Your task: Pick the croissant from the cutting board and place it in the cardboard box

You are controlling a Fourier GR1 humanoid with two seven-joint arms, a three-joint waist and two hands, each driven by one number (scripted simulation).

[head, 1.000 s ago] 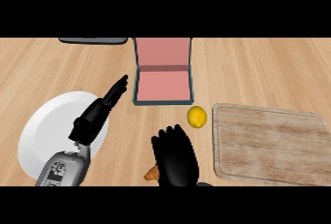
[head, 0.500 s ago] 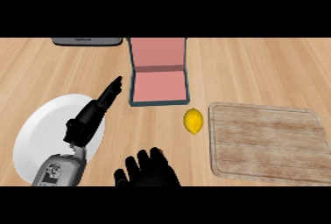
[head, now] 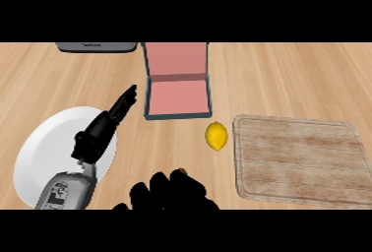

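Head view, steep down on the wooden counter point(head: 305, 74).

Cardboard box point(head: 178, 81) is sitting top centre, lid open, pink interior showing, dark walls, nothing visible inside. Cutting board point(head: 298, 160) is lying at right, its surface showing bare wood. A yellow lemon point(head: 216, 136) is lying on the counter just beside the board's left edge, between board and box, apart from both.

White plate point(head: 44, 152) is sitting at left. Left hand point(head: 109, 123) is stretching over the plate's right rim, fingers straight and released, tips pointing up towards the box's lower left corner, not touching it. Grey forearm is entering from bottom left.

Right hand point(head: 170, 192) is showing at the bottom edge, centre, left of the board. Fingers are curling inwards. A small brown sliver point(head: 181, 171) is peeking out at the top of the fingers, which looks like the croissant, mostly hidden in the hand, so I'm reading it as clenched around the croissant. Too little showing to be sure.

A grey appliance point(head: 96, 47) is partly showing at the top left edge, beside the box.
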